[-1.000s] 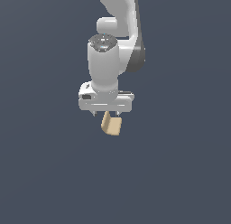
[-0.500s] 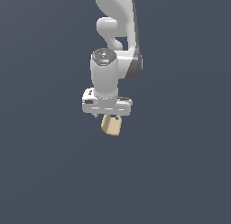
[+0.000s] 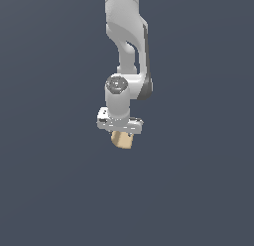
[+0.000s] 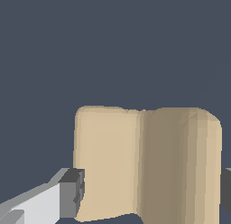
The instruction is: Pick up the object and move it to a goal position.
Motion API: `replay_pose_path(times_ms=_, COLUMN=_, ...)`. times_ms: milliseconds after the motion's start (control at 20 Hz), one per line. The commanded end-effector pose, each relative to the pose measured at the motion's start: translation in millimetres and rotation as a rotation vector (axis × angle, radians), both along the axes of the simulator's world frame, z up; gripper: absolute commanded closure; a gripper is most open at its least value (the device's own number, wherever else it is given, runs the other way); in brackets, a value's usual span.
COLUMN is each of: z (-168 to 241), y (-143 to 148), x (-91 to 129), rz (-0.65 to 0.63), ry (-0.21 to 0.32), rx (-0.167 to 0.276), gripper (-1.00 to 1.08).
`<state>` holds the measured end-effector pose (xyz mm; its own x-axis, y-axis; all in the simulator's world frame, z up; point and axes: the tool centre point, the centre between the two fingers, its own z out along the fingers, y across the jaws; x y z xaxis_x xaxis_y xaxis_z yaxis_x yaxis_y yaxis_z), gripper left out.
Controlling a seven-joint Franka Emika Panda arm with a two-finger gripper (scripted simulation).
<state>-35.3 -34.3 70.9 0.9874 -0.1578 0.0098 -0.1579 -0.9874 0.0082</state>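
With the tan object between both open fingers, the tool hangs.

The exterior view stands back facing the arm, while the wrist view looks closely past the gripper; both share the object between its fingers.

No text, label, brand, number or sign can be read in either view. The tan object, low in the middle of the exterior view and filling the lower half of the wrist view, has a plain matte surface with no marking. The white hand above it and the arm running up to the top edge of the frame carry no lettering that can be made out.
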Motion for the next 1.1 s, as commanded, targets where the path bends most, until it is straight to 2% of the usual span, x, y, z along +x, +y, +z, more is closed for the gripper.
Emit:
replay_pose_path(times_ms=0, z=-16.2, y=1.4, x=-5.5, rz=-0.018, ry=0.003, rx=0.003, gripper=-0.92)
replay_pose_path(times_ms=400, z=-38.0, y=4.1, x=-11.7, rz=-0.041, ry=0.008, rx=0.009, gripper=-0.92)
replay_pose_path(times_ms=450, z=-38.0, y=4.1, x=-11.7, rz=-0.041, ry=0.008, rx=0.009, gripper=1.08)
replay_pose_path(times_ms=900, z=-38.0, y=4.1, x=-11.7, rz=-0.041, ry=0.008, rx=0.009, gripper=1.08)
replay_pose_path(times_ms=950, z=-24.6, y=7.1, x=-3.9, rz=-0.036, ry=-0.015, rx=0.011, gripper=1.08)
replay_pose_path(times_ms=1050, z=-23.5, y=6.0, x=-3.7, rz=-0.036, ry=-0.015, rx=0.011, gripper=1.08)
